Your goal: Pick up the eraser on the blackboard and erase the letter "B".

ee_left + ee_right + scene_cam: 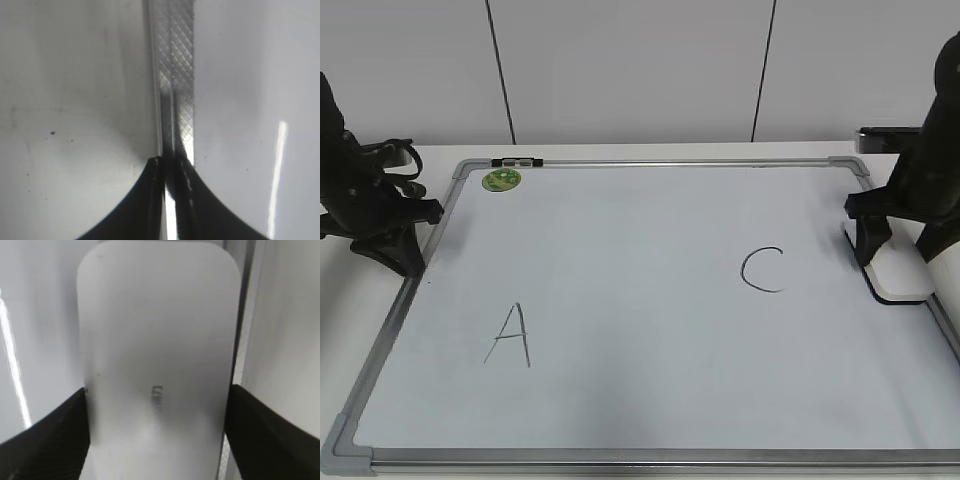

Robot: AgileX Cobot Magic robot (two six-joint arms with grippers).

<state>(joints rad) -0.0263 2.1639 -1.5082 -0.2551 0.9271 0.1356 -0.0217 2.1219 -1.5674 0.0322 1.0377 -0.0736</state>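
Note:
The blackboard [640, 230] is a white dry-erase board with a grey frame. It bears a black letter "A" [510, 335] and a black letter "C" [762, 270]. No letter "B" shows in any view. The white eraser [903, 280] lies on the board's right edge. My right gripper [888, 262] stands over it. In the right wrist view both fingers [157, 395] press the eraser's [160, 330] long sides. My left gripper [405, 262] is shut and empty over the board's left frame [175, 75], as its wrist view [172, 162] shows.
A small green round magnet [502, 180] sits at the board's far left corner. A black clip [517, 161] is on the far frame rail. White table surface lies to the left of the board. A white wall stands behind.

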